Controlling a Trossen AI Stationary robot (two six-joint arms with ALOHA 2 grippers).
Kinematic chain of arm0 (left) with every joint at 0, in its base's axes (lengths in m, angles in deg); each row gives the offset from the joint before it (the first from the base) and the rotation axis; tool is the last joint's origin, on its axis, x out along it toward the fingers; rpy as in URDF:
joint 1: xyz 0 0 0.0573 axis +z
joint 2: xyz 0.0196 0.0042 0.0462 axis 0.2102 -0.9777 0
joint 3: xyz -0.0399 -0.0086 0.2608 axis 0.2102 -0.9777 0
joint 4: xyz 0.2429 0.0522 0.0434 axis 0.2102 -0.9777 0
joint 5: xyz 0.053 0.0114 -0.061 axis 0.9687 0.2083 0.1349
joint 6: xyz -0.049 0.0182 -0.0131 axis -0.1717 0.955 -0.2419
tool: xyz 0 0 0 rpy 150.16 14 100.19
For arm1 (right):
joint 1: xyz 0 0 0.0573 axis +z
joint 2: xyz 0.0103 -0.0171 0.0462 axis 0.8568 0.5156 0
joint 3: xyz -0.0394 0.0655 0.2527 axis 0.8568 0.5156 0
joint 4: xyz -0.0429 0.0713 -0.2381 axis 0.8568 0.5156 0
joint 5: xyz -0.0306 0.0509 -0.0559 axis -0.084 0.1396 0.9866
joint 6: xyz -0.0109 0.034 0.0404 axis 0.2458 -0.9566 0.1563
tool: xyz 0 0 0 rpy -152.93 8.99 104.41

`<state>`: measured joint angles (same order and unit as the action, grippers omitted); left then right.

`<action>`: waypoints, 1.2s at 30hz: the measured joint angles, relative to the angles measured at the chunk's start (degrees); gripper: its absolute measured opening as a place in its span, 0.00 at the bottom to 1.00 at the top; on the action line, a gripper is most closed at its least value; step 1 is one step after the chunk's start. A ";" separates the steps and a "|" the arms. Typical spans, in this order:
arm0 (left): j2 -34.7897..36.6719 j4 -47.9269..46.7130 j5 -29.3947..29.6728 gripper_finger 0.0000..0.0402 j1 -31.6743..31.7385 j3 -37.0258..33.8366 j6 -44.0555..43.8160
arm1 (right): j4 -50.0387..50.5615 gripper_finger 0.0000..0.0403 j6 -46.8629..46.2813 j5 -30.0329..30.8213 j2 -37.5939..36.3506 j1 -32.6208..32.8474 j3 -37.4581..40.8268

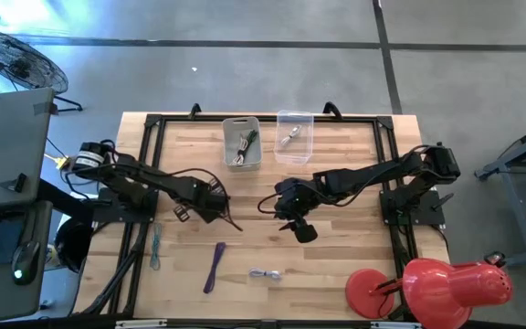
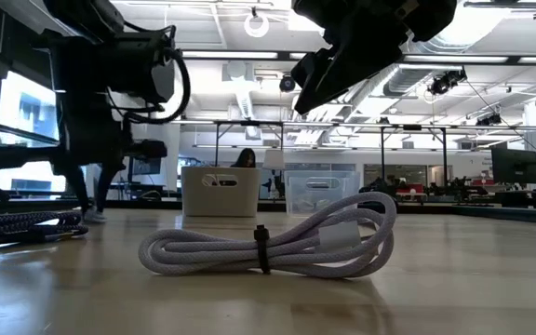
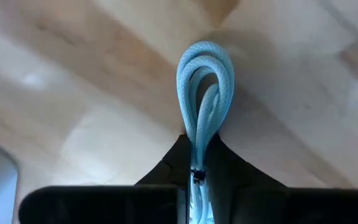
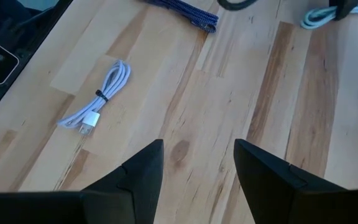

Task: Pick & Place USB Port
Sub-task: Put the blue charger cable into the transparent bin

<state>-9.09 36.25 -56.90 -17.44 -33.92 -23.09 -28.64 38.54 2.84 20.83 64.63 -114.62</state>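
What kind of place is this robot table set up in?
Probably an open-plan lab or workshop: long ceiling strip lights, rows of benches with monitors behind the wooden table, and a bare grey concrete floor.

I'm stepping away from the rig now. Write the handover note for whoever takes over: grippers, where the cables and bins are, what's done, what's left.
Left gripper: shut on a light blue coiled cable, held over the table's left middle.
Right gripper: open, empty, hovering above bare wood at the table's centre.
White cable: lies bundled near the front edge, untouched.
Purple cable: lies on the table left of the white one.
Grey bin already holds cables; the clear bin holds one small item.
Done: light blue cable gripped.
Left: likely carry it to a bin at the back edge, then fetch the white and purple cables.
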 joint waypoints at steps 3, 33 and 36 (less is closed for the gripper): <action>0.57 0.02 1.23 0.04 -0.04 0.01 -2.75 | 0.00 0.47 0.04 0.06 0.00 0.00 0.00; 32.83 40.83 -1.70 0.04 -6.30 -0.19 -12.10 | -11.27 0.47 12.97 19.80 0.02 1.86 0.00; 31.54 50.79 -3.93 0.04 -7.18 -2.31 -11.93 | -13.04 0.47 15.26 22.24 0.02 1.96 0.00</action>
<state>22.45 87.03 -60.83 -24.61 -36.23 -35.02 -41.69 53.80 25.08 20.85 66.59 -114.62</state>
